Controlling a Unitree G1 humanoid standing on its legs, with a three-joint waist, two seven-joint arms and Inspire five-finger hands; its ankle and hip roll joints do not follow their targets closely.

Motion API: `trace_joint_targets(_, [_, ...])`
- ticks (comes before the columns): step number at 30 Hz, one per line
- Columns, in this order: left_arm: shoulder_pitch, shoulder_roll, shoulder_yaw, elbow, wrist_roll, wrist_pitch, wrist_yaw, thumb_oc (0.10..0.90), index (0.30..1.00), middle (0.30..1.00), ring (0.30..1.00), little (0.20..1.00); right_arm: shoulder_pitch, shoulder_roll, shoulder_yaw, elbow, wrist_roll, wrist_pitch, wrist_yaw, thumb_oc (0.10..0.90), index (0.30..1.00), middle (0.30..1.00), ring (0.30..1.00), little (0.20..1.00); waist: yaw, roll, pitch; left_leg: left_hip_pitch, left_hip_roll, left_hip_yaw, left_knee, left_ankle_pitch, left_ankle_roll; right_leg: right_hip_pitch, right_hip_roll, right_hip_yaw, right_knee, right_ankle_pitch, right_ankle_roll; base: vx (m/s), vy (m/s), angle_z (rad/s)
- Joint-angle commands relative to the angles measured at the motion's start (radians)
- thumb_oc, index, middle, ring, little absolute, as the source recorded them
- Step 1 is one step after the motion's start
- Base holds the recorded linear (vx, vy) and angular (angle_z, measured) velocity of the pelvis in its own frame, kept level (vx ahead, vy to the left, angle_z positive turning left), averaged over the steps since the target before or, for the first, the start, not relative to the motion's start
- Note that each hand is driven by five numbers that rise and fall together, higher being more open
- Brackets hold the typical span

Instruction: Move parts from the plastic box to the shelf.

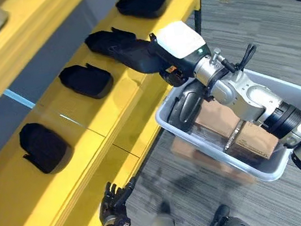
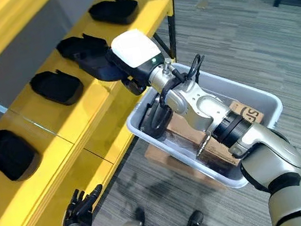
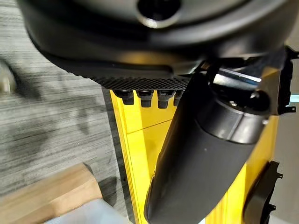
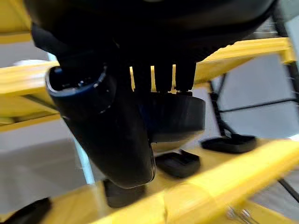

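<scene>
So the black part (image 1: 139,56) is in my right hand (image 1: 178,51), fingers curled round it with the thumb under, held over the front edge of the yellow shelf (image 1: 110,113). Its long axis runs across the shelf's depth, the free end pointing toward the neighbouring part (image 1: 106,40), which it looks to overlap. Three more black parts sit on that shelf: one near the far end (image 1: 142,4), one mid-shelf (image 1: 85,80), one nearer me (image 1: 43,146).

There's print on the cardboard piece (image 2: 248,113) in the plastic box (image 1: 284,91), too small for me to read.

My right wrist view shows the fingers actually wrapping the part (image 4: 175,112). My left hand (image 1: 114,202) hangs low by the shelf's front edge, fingers loose and spread.
</scene>
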Motion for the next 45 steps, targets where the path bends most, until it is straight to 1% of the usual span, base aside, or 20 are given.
trace_joint_targets(1, [-0.024, 0.029, -0.01, -0.15, 0.037, -0.057, -0.04, 0.9, 1.0, 1.0, 1.0, 1.0, -0.129, 0.047, -0.113, -0.081, -0.058, -0.004, -0.1, 0.4, 0.3, 0.3, 0.3, 0.3, -0.071, 0.002, -0.126, 0.074, 0.096, 0.06, -0.067, -0.028, -0.026, 0.053, -0.034, 0.038, -0.099, 0.009, 0.126, -0.03, 0.225, 0.88])
trace_joint_targets(6, [-0.008, 0.02, -0.016, -0.156, 0.049, -0.042, -0.056, 0.9, 1.0, 1.0, 1.0, 1.0, -0.053, 0.04, -0.174, -0.107, -0.081, -0.004, -0.096, 0.4, 0.3, 0.3, 0.3, 0.3, -0.074, 0.005, -0.125, 0.075, 0.043, 0.053, -0.074, -0.11, 0.005, 0.055, -0.106, 0.021, -0.043, 0.048, 0.154, -0.01, 0.189, 0.51])
trace_joint_targets(8, [0.006, 0.016, -0.018, -0.166, 0.059, -0.027, -0.069, 0.9, 1.0, 1.0, 1.0, 1.0, 0.005, 0.017, -0.225, -0.144, -0.105, -0.002, -0.092, 0.4, 0.3, 0.3, 0.3, 0.3, -0.064, -0.008, -0.127, 0.064, 0.002, 0.038, -0.045, -0.152, 0.022, 0.076, -0.161, -0.005, -0.037, 0.082, 0.187, -0.04, 0.249, 0.39])
trace_joint_targets(11, [0.018, 0.007, -0.018, -0.162, 0.071, -0.019, -0.074, 0.9, 1.0, 1.0, 1.0, 1.0, 0.067, 0.011, -0.257, -0.157, -0.128, 0.001, -0.084, 0.4, 0.3, 0.3, 0.3, 0.3, -0.057, -0.019, -0.134, 0.065, -0.048, 0.014, -0.033, -0.191, 0.044, 0.096, -0.198, -0.015, -0.046, 0.116, 0.213, -0.03, 0.182, 0.37])
trace_joint_targets(13, [0.021, 0.009, -0.019, -0.163, 0.071, -0.019, -0.074, 0.9, 1.0, 1.0, 1.0, 1.0, 0.072, 0.011, -0.26, -0.159, -0.129, 0.0, -0.084, 0.4, 0.3, 0.3, 0.3, 0.3, -0.057, -0.022, -0.135, 0.065, -0.052, 0.013, -0.032, -0.192, 0.046, 0.098, -0.201, -0.016, -0.047, 0.118, 0.216, -0.01, 0.138, 0.27])
trace_joint_targets(14, [0.037, -0.001, -0.014, -0.165, 0.088, -0.004, -0.083, 0.9, 1.0, 1.0, 1.0, 1.0, 0.136, 0.027, -0.287, -0.172, -0.157, -0.001, -0.068, 0.4, 0.3, 0.3, 0.3, 0.3, -0.051, -0.043, -0.164, 0.078, -0.095, -0.001, -0.045, -0.214, 0.068, 0.116, -0.223, -0.023, -0.067, 0.15, 0.239, -0.02, 0.188, 0.11])
trace_joint_targets(16, [0.048, -0.006, -0.009, -0.167, 0.091, 0.0, -0.087, 0.9, 1.0, 1.0, 1.0, 1.0, 0.154, 0.035, -0.294, -0.176, -0.167, -0.001, -0.065, 0.4, 0.3, 0.3, 0.3, 0.3, -0.047, -0.053, -0.176, 0.085, -0.111, -0.009, -0.043, -0.231, 0.081, 0.119, -0.232, -0.018, -0.074, 0.162, 0.249, 0.0, 0.205, 0.26])
trace_joint_targets(23, [0.069, -0.013, -0.006, -0.182, 0.105, 0.016, -0.098, 0.9, 1.0, 1.0, 1.0, 1.0, 0.207, 0.035, -0.344, -0.199, -0.199, 0.015, -0.065, 0.4, 0.3, 0.3, 0.3, 0.3, -0.036, -0.081, -0.183, 0.043, -0.175, -0.025, 0.137, -0.326, 0.105, 0.152, -0.308, -0.002, -0.038, 0.191, 0.267, 0.0, 0.142, 0.09])
trace_joint_targets(26, [0.102, -0.025, 0.01, -0.19, 0.12, 0.027, -0.106, 0.9, 1.0, 1.0, 1.0, 1.0, 0.252, 0.043, -0.358, -0.209, -0.243, 0.017, -0.06, 0.4, 0.3, 0.3, 0.3, 0.3, -0.023, -0.084, -0.197, 0.066, -0.234, -0.02, 0.172, -0.376, 0.148, 0.175, -0.358, 0.013, -0.024, 0.249, 0.29, 0.04, 0.284, 0.26])
trace_joint_targets(30, [0.119, -0.029, 0.018, -0.184, 0.149, 0.039, -0.106, 0.9, 1.0, 1.0, 1.0, 1.0, 0.298, 0.064, -0.356, -0.222, -0.261, 0.015, -0.054, 0.4, 0.3, 0.3, 0.3, 0.3, -0.019, -0.093, -0.192, 0.106, -0.277, -0.017, 0.164, -0.385, 0.186, 0.149, -0.399, 0.078, 0.093, 0.276, 0.288, 0.0, 0.228, 0.01])
trace_joint_targets(31, [0.114, -0.021, 0.023, -0.18, 0.155, 0.038, -0.103, 0.9, 1.0, 1.0, 1.0, 1.0, 0.311, 0.063, -0.354, -0.222, -0.269, 0.014, -0.055, 0.4, 0.3, 0.3, 0.3, 0.3, -0.024, -0.103, -0.188, 0.099, -0.29, -0.018, 0.16, -0.361, 0.197, 0.135, -0.398, 0.101, 0.098, 0.313, 0.266, -0.13, 0.052, 0.17])
trace_joint_targets(32, [0.099, -0.004, 0.038, -0.166, 0.148, 0.028, -0.086, 0.9, 1.0, 1.0, 1.0, 1.0, 0.333, 0.046, -0.369, -0.239, -0.277, 0.015, -0.055, 0.4, 0.3, 0.3, 0.3, 0.3, -0.058, -0.11, -0.17, 0.101, -0.285, -0.058, 0.146, -0.336, 0.196, 0.083, -0.301, 0.237, 0.105, 0.324, 0.253, -0.14, 0.05, 0.25])
trace_joint_targets(34, [0.096, -0.004, 0.038, -0.165, 0.148, 0.027, -0.086, 0.9, 1.0, 1.0, 1.0, 1.0, 0.333, 0.046, -0.371, -0.24, -0.277, 0.015, -0.054, 0.4, 0.3, 0.3, 0.3, 0.3, -0.052, -0.111, -0.173, 0.096, -0.285, -0.053, 0.141, -0.33, 0.196, 0.073, -0.3, 0.242, 0.101, 0.33, 0.249, -0.07, -0.002, 0.65])
trace_joint_targets(35, [0.061, 0.008, 0.055, -0.134, 0.145, 0.009, -0.057, 0.9, 1.0, 1.0, 1.0, 1.0, 0.36, 0.033, -0.392, -0.244, -0.278, 0.021, -0.059, 0.4, 0.3, 0.3, 0.3, 0.3, -0.092, -0.105, -0.15, 0.107, -0.271, -0.109, 0.084, -0.281, 0.188, -0.011, -0.077, 0.387, 0.076, 0.209, 0.208, -0.08, -0.003, 0.74])
trace_joint_targets(36, [0.059, 0.008, 0.056, -0.133, 0.146, 0.009, -0.057, 0.9, 1.0, 1.0, 1.0, 1.0, 0.358, 0.033, -0.392, -0.243, -0.278, 0.021, -0.059, 0.4, 0.3, 0.3, 0.3, 0.3, -0.091, -0.105, -0.151, 0.105, -0.269, -0.109, 0.08, -0.275, 0.187, -0.012, -0.076, 0.385, 0.072, 0.213, 0.205, -0.1, -0.011, 0.92])
trace_joint_targets(37, [0.047, 0.013, 0.072, -0.139, 0.161, 0.004, -0.055, 0.9, 1.0, 1.0, 1.0, 1.0, 0.369, 0.039, -0.399, -0.241, -0.263, 0.018, -0.068, 0.4, 0.3, 0.3, 0.3, 0.3, -0.091, -0.107, -0.147, 0.108, -0.271, -0.141, 0.03, -0.238, 0.182, -0.038, -0.018, 0.364, 0.038, 0.189, 0.199, -0.02, -0.018, 0.49])
trace_joint_targets(38, [0.048, 0.014, 0.072, -0.14, 0.162, 0.005, -0.055, 0.9, 1.0, 1.0, 1.0, 1.0, 0.37, 0.04, -0.4, -0.241, -0.262, 0.017, -0.068, 0.4, 0.3, 0.3, 0.3, 0.3, -0.097, -0.107, -0.149, 0.11, -0.27, -0.148, 0.023, -0.234, 0.181, -0.033, -0.017, 0.356, 0.033, 0.19, 0.198, -0.04, -0.088, 0.52])
trace_joint_targets(40, [0.019, 0.035, 0.067, -0.115, 0.174, 0.01, -0.057, 0.9, 1.0, 1.0, 1.0, 1.0, 0.401, 0.04, -0.42, -0.257, -0.229, 0.007, -0.071, 0.4, 0.3, 0.3, 0.3, 0.3, -0.126, -0.117, -0.154, 0.091, -0.272, -0.22, 0.003, -0.208, 0.154, -0.014, 0.087, 0.45, -0.058, 0.139, 0.189, 0.0, -0.157, 0.56])
trace_joint_targets(42, [0.021, 0.025, 0.077, -0.119, 0.166, 0.004, -0.059, 0.9, 1.0, 1.0, 1.0, 1.0, 0.39, 0.057, -0.425, -0.256, -0.222, 0.005, -0.074, 0.4, 0.3, 0.3, 0.3, 0.3, -0.116, -0.128, -0.163, 0.079, -0.268, -0.242, -0.004, -0.204, 0.133, 0.054, 0.104, 0.442, -0.179, 0.132, 0.178, 0.08, -0.199, 1.62])
trace_joint_targets(45, [0.038, 0.013, 0.095, -0.128, 0.153, -0.003, -0.056, 0.9, 1.0, 1.0, 1.0, 1.0, 0.384, 0.065, -0.417, -0.251, -0.219, -0.003, -0.074, 0.4, 0.3, 0.3, 0.3, 0.3, -0.107, -0.129, -0.189, 0.082, -0.25, -0.245, -0.025, -0.2, 0.124, 0.083, 0.102, 0.414, -0.223, 0.135, 0.178, 0.13, -0.15, 0.69])
